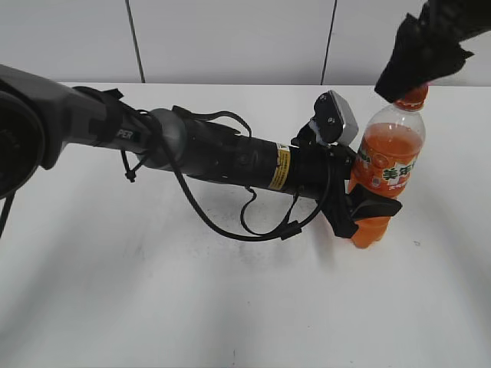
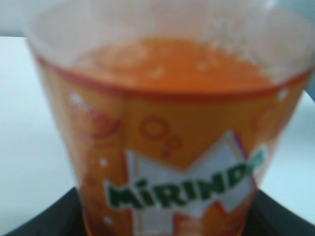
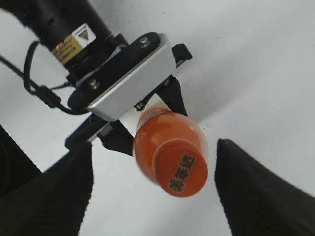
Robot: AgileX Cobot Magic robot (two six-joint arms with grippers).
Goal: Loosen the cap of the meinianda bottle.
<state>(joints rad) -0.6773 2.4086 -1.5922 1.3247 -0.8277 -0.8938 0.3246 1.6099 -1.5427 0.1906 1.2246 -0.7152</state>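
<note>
the meinianda bottle [image 1: 386,165] stands upright on the white table [image 1: 153,291], w/ the left tool [image 1: 367,208] clamped round its lower body, just below the label band. the left wrist cam is basically all label and soda, so that grip is tight up against it. the right tool [image 3: 152,184] hangs right over the cap [image 3: 180,167], fingers spread apart either side and not touching it yet afaict.

handling guess: bottle's mostly full so fairly heavy and stable, but thin clear plastic, so it'll flex if squeezed hard, and it's smooth enough to spin in the grip. the cap is small, stiff and ribbed, so that's the spot to pinch, square on the sides.

table around the bottle is plain, flat, matte white, w/ grey wall panels [image 1: 230,38] behind it. plenty of room.
</note>
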